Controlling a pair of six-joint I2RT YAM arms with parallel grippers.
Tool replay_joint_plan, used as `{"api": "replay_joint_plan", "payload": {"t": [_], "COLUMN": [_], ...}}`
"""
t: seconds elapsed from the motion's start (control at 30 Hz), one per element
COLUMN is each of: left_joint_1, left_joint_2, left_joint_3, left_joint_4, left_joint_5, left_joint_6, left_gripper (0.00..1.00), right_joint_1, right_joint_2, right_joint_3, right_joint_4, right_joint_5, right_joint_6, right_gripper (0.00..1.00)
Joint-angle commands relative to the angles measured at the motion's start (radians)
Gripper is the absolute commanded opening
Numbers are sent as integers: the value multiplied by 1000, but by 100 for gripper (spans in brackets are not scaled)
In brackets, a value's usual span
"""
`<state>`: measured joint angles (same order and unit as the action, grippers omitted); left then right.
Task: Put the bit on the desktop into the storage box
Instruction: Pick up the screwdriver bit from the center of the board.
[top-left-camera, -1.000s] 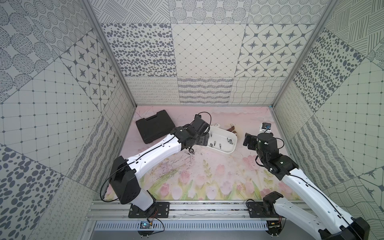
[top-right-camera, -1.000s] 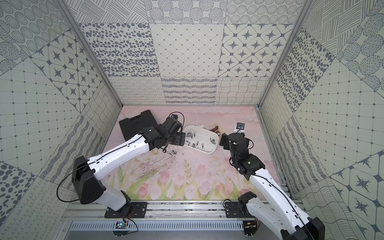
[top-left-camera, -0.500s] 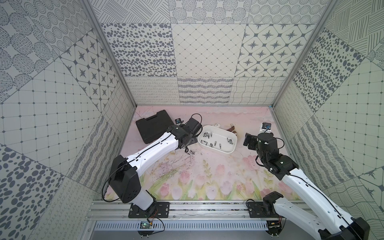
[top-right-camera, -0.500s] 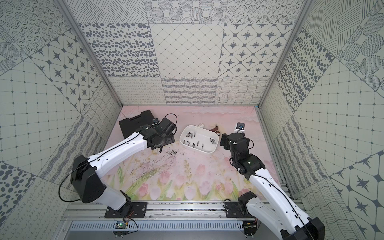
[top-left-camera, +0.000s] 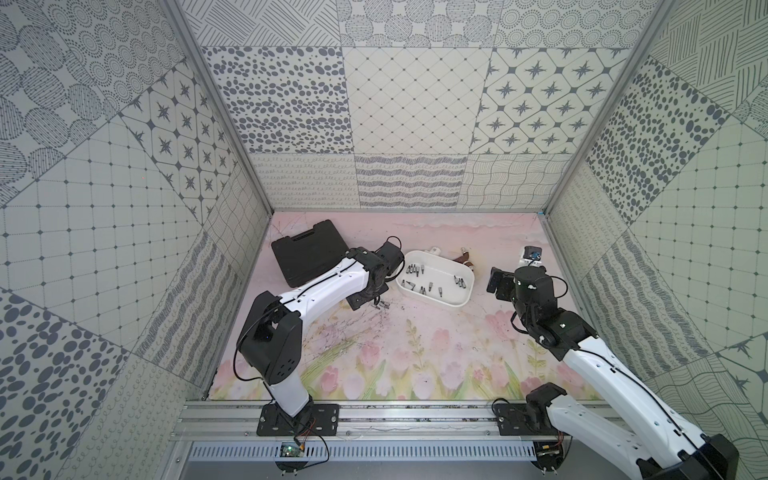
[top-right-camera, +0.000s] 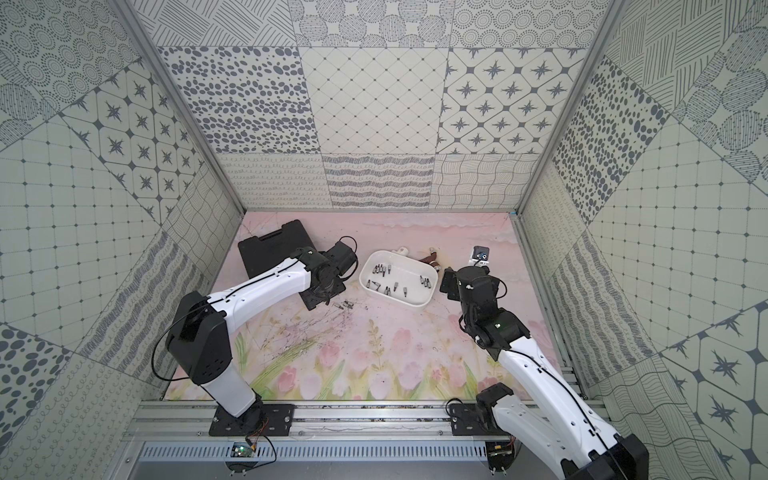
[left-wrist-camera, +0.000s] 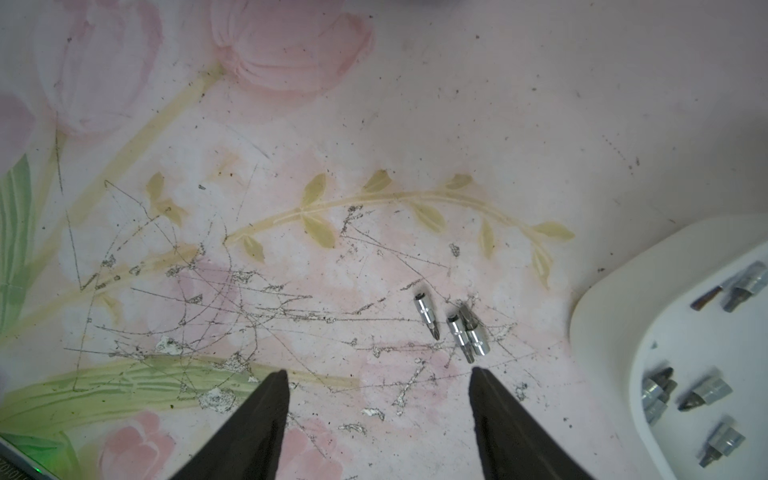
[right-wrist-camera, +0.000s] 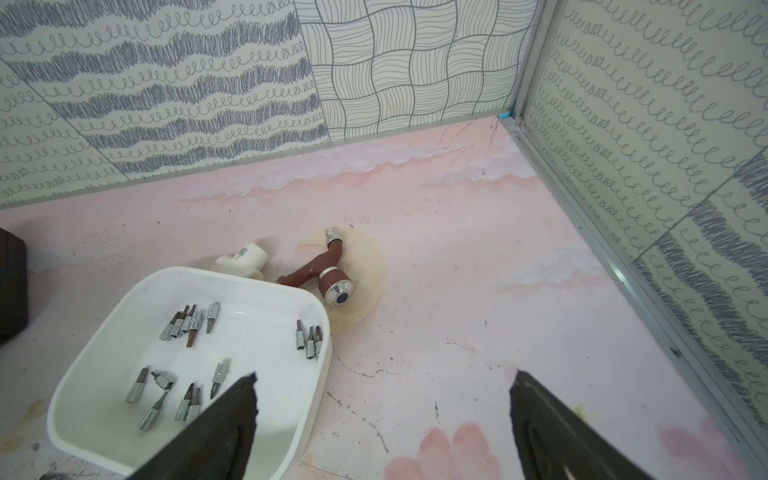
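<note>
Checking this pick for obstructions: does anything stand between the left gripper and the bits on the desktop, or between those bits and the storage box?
Nothing visible does. In the left wrist view the open left gripper has only scratched desktop before the three bits, and bare desktop lies between them and the storage box.

I see a black tool case (top-left-camera: 309, 251) lying flat, and a brown tap (right-wrist-camera: 320, 270) just beside a white pipe fitting (right-wrist-camera: 245, 259).
</note>
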<state>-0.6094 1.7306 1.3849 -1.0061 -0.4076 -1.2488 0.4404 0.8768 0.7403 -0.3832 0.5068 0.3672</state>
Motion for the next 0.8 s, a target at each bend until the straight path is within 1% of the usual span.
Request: {"api": "replay_joint_plan", "payload": {"t": [0.0, 0.17, 0.37, 0.77], "left_joint_1": [14, 28, 41, 61], "left_joint_2": [29, 66, 105, 172], "left_joint_3": [-9, -16, -20, -8], "left_joint_4": [-10, 14, 58, 122], "left_joint_5": [57, 86, 123, 199], "left_joint_6": [-51, -46, -15, 8], "left_gripper": [70, 65, 54, 52], "right_joint_1": [-6, -9, -9, -11], "right_joint_2": [-7, -9, -7, -7], "right_joint_3": [-7, -7, -4, -1], "right_joint_4": [42, 42, 42, 42], "right_joint_5": [15, 13, 12, 10], "right_joint_6": [-4, -4, -4, -4], "right_gripper": [97, 97, 97, 97]}}
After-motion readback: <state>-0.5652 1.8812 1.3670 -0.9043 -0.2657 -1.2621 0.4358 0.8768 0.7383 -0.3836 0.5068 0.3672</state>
